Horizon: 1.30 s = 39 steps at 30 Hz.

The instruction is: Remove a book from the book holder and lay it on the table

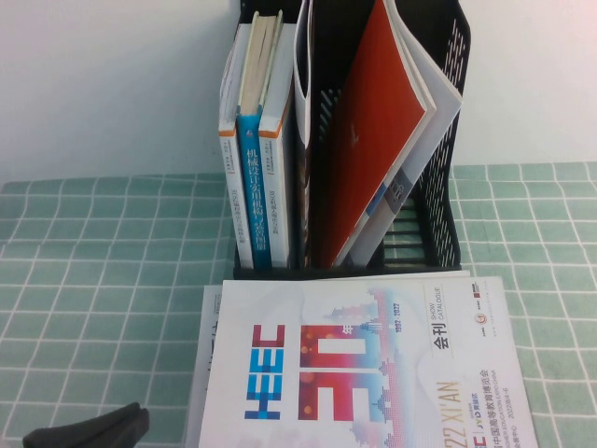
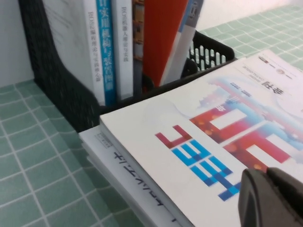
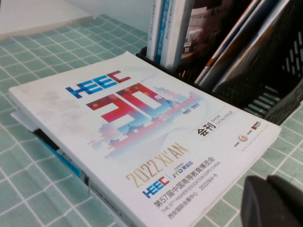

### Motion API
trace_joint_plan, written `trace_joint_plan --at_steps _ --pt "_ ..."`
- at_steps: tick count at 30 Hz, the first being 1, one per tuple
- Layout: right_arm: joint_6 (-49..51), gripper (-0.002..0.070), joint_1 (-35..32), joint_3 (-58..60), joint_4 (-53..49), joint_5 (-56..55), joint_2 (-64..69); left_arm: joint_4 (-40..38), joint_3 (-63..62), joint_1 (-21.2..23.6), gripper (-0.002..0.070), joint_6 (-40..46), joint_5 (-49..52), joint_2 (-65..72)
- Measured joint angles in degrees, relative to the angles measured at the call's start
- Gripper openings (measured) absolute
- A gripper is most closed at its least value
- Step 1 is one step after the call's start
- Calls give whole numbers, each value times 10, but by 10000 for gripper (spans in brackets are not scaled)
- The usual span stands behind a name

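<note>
The book (image 1: 350,369) already lies flat on another publication (image 2: 120,175) on the table (image 1: 103,280), touching the front of the book holder (image 1: 438,168), so I judge only retreating remains. Its white cover shows blue "HEEC" and red "30". My right end effector (image 3: 272,201) is closed and empty near its corner; my left end effector (image 2: 272,196) hovers left of the book, opening I cannot tell.

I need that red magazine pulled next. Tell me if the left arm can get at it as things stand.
Probably yes. The red magazine leans in the book holder, top edge exposed. The left gripper sits low, left of the HEEC book; the right gripper, shut, is nearer.
</note>
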Motion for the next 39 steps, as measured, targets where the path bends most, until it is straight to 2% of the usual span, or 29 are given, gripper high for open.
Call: trace_joint_plan --at_steps 4,9,13,17,24,39 --pt "0 -2 0 0 0 0 0 -27 0 49 -3 4 11 -35" --pt "0 -2 0 0 0 0 0 -50 0 164 -3 51 29 -105" --pt "0 -2 0 0 1 1 0 -96 0 251 -3 92 87 -159" --pt "0 -2 0 0 5 1 0 -117 4 303 -3 123 159 -200" --pt "0 -2 0 0 7 1 0 -174 68 339 -3 150 189 -238" --pt "0 -2 0 0 9 1 2 -183 102 344 -3 211 174 -248"
